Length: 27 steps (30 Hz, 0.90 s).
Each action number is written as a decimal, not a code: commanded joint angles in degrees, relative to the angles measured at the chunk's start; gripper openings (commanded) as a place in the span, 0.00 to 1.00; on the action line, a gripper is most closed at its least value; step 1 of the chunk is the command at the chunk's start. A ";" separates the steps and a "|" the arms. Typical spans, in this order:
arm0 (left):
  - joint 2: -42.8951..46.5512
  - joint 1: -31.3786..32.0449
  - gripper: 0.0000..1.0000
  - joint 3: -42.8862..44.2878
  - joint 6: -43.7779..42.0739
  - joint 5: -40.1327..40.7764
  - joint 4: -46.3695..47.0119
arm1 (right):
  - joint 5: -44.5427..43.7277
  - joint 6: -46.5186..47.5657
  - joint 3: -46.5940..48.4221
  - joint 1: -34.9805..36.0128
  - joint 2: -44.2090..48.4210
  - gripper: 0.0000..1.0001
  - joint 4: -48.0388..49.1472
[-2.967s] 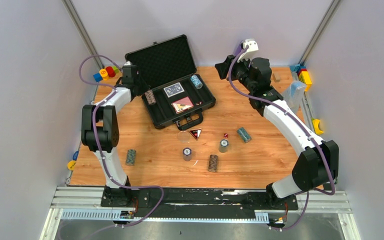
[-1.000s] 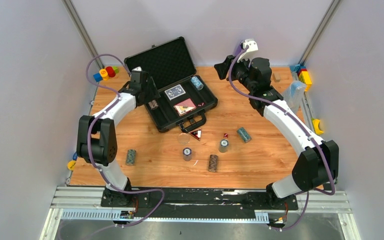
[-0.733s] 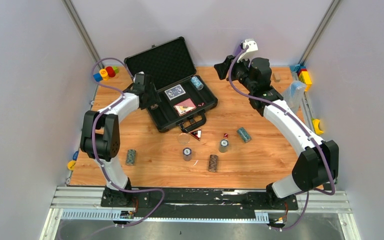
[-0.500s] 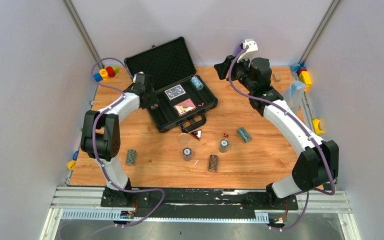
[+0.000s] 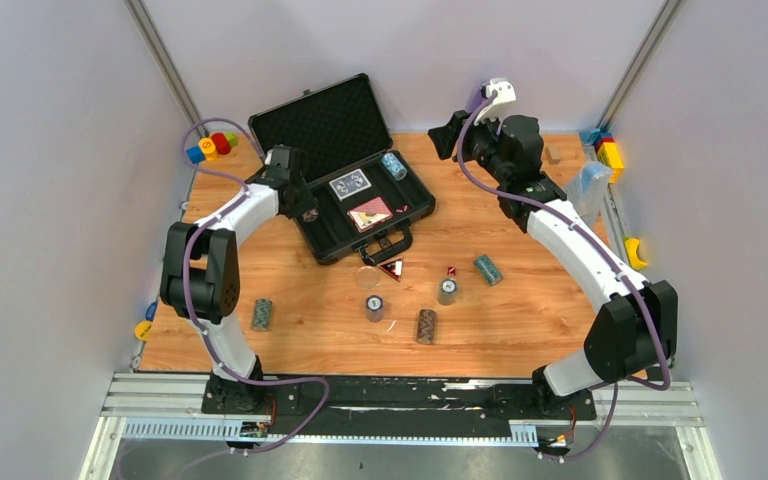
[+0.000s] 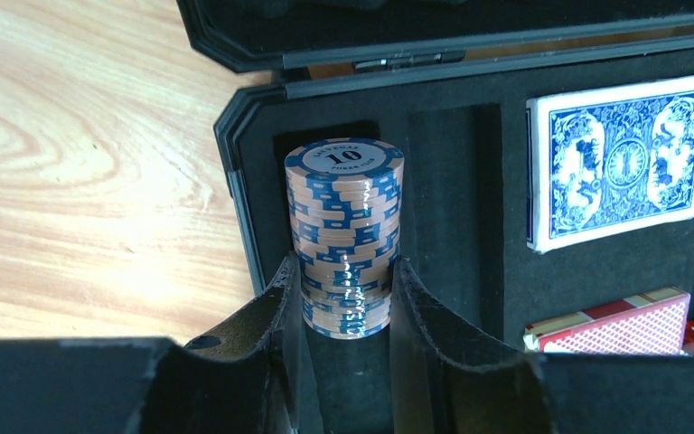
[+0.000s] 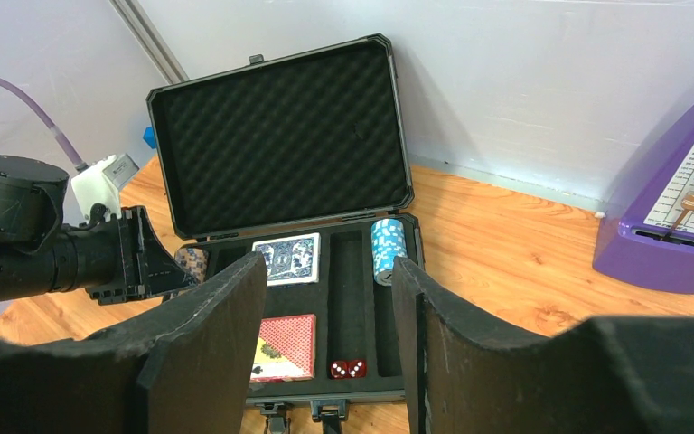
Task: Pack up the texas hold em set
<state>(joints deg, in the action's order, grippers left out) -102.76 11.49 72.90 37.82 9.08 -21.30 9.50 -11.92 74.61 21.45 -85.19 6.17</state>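
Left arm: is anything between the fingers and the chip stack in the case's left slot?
Nothing visible. The fingers flank the near end of the stack, seemingly touching both sides. The wall of the case runs along its left, and the blue deck lies off to its right.

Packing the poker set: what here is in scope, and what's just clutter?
Job: case, tan chip stack, blue chip stack, loose chip stacks, blue deck, red deck, triangular button, loose red die.
Clutter: purple metronome, toy blocks.
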 commanded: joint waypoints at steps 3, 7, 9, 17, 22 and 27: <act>2.53 -0.41 0.11 3.67 6.25 -4.33 -4.96 | 0.22 -0.23 0.02 0.05 2.35 0.55 1.12; 2.16 -0.41 0.18 3.51 8.83 -3.04 -6.88 | 0.14 -0.21 -0.01 0.09 2.48 0.54 1.12; 1.77 -0.41 0.28 3.19 8.80 -2.76 -6.33 | 0.27 -0.28 0.09 0.03 2.35 0.55 1.12; 1.92 -0.50 0.84 5.44 4.11 -1.17 -5.60 | 0.46 -0.22 0.19 0.02 2.35 0.55 0.99; 7.79 -0.23 0.59 2.75 -0.20 -2.74 -4.52 | 0.01 0.01 0.10 0.06 2.82 0.55 0.86; 11.54 0.81 0.03 -0.83 -0.27 -5.21 -8.81 | 0.04 0.08 0.01 0.12 2.88 0.55 0.92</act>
<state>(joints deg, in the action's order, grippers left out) -96.42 11.29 74.85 39.11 5.96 -28.18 9.50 -11.92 74.54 21.45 -84.60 6.11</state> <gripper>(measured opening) 0.180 0.545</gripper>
